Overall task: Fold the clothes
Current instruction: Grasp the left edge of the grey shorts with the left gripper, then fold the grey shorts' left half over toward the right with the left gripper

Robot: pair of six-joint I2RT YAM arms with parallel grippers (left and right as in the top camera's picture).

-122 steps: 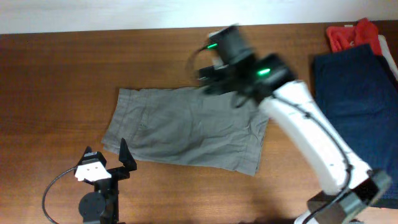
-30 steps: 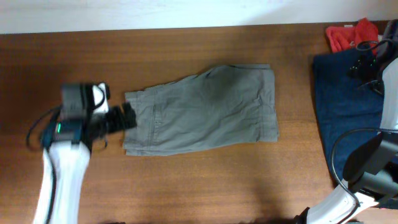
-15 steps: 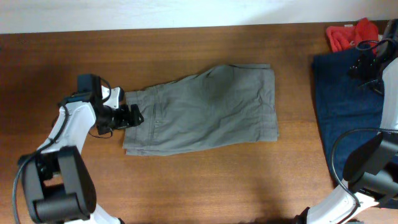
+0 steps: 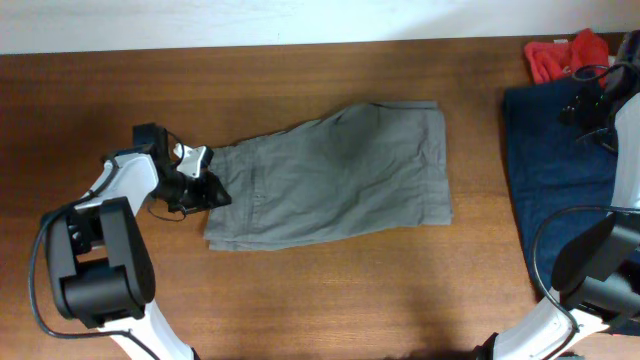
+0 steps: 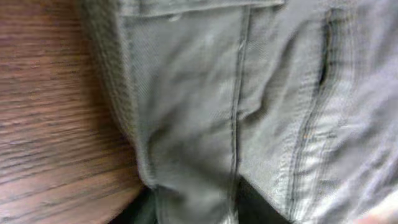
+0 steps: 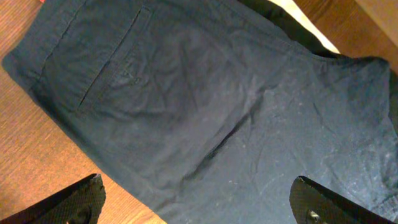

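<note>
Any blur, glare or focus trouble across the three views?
Overhead: sharp and evenly lit, only the top strip washed out. Left wrist: soft, out of focus, pressed close to the grey shorts. Right wrist: navy shorts in focus, dark and low in contrast.

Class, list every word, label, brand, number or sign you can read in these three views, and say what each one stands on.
There is no readable text in any view.
The grey-taupe shorts show only seams and a pocket slit.
The navy blue shorts show a welt pocket and stitching, no label.
The red garment shows no print.
</note>
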